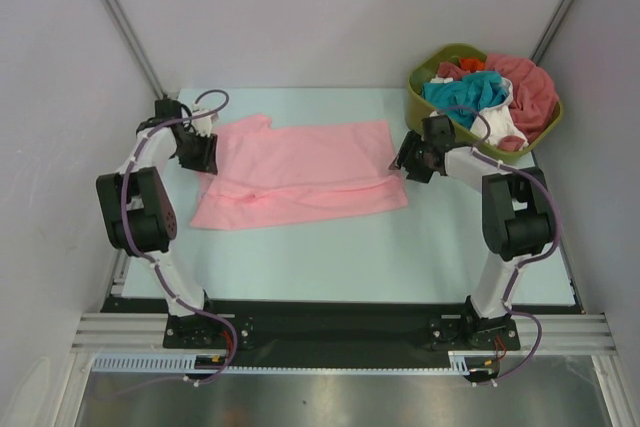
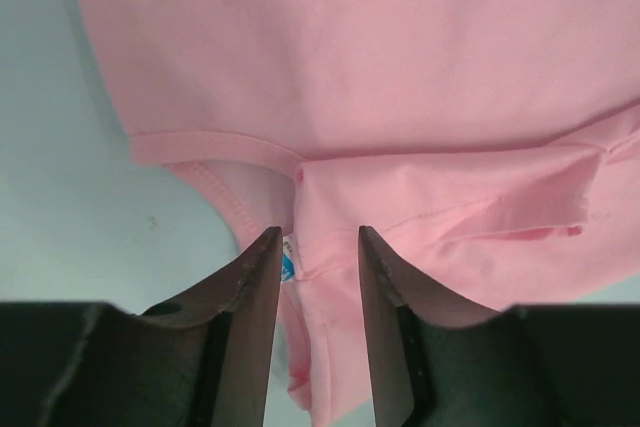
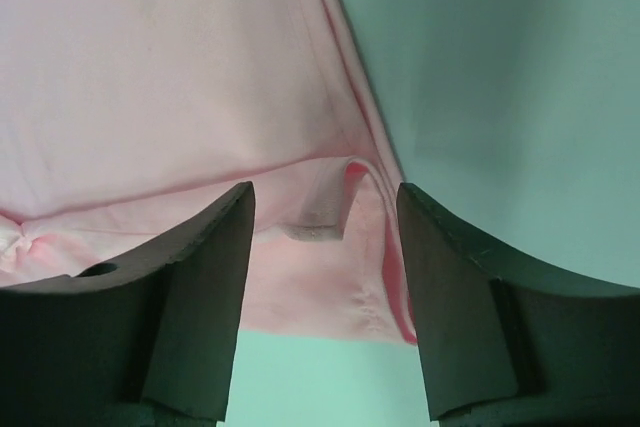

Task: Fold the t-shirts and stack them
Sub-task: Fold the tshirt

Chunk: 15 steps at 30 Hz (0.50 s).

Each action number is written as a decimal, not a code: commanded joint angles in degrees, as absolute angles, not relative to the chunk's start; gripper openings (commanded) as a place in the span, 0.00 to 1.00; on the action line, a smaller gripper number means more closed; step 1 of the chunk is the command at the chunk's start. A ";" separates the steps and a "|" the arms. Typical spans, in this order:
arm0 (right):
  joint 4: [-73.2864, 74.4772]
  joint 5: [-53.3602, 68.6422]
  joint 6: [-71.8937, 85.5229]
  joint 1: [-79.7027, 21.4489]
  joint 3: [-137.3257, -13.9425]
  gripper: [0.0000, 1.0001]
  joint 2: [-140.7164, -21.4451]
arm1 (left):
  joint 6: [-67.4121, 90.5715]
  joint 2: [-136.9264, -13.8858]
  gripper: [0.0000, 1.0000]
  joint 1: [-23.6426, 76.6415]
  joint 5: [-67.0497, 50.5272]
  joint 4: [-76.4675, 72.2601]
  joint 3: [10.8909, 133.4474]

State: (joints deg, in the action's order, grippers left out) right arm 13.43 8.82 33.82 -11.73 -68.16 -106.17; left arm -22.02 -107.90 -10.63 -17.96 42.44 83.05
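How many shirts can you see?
5. The pink shirt lies flat on the table; the teal shirt, white shirt, coral-red shirt and orange shirt are bunched in the tub, far right. More may be hidden underneath.

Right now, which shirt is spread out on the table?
The light pink t-shirt, lying flat; the other shirts are bunched in the green tub.
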 commanded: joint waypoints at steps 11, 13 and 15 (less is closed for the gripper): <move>23.20 5.36 27.86 -13.01 -60.04 0.70 -93.34 | -34.46 -93.96 0.49 -6.94 -11.70 37.71 70.76; 23.46 5.80 28.30 -13.18 -59.50 0.70 -93.95 | -35.15 -91.42 0.49 -7.56 -11.51 38.49 67.17; 23.90 6.94 28.65 -13.18 -59.50 0.70 -95.18 | -38.21 -89.57 0.50 -7.56 -11.34 40.24 64.87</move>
